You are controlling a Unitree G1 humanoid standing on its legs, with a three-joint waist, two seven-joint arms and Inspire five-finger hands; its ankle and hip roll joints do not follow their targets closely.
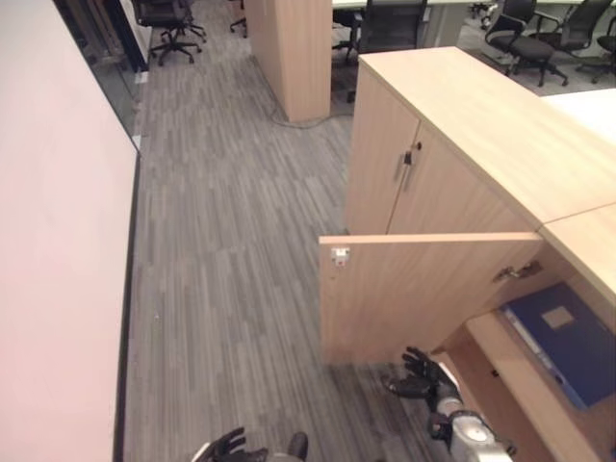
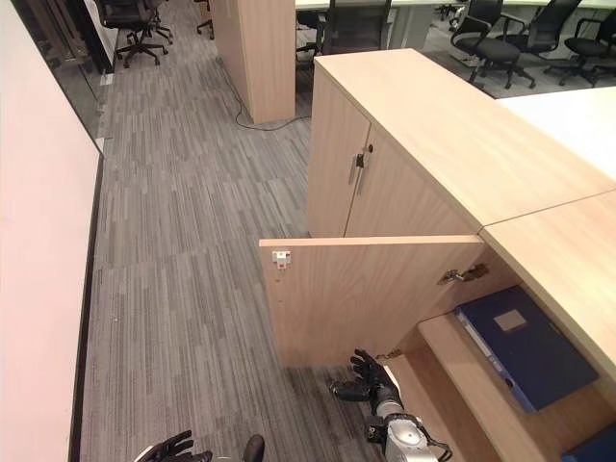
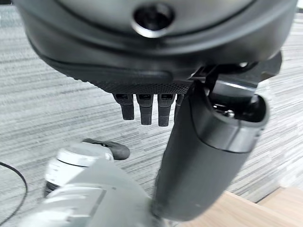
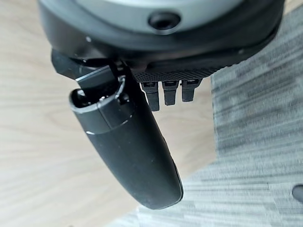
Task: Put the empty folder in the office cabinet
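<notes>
A blue folder (image 1: pixel 558 337) lies flat on the upper shelf (image 2: pixel 452 361) inside the open wooden cabinet. The cabinet door (image 1: pixel 423 289) stands swung out towards the floor aisle. My right hand (image 1: pixel 423 377) hangs low beside the door's bottom corner, just outside the cabinet, fingers (image 4: pixel 165 92) straight and spread, holding nothing. It is apart from the folder. My left hand (image 1: pixel 231 446) is down over the carpet to the left, open and empty, its fingers (image 3: pixel 147 109) relaxed.
A neighbouring cabinet (image 1: pixel 409 159) with closed doors adjoins the open one on the far side. A white wall panel (image 1: pixel 58 241) runs along the left. A wooden column (image 1: pixel 294 58) and office chairs (image 1: pixel 168 24) stand far back. Another blue item (image 2: pixel 592 448) peeks from the folder's shelf.
</notes>
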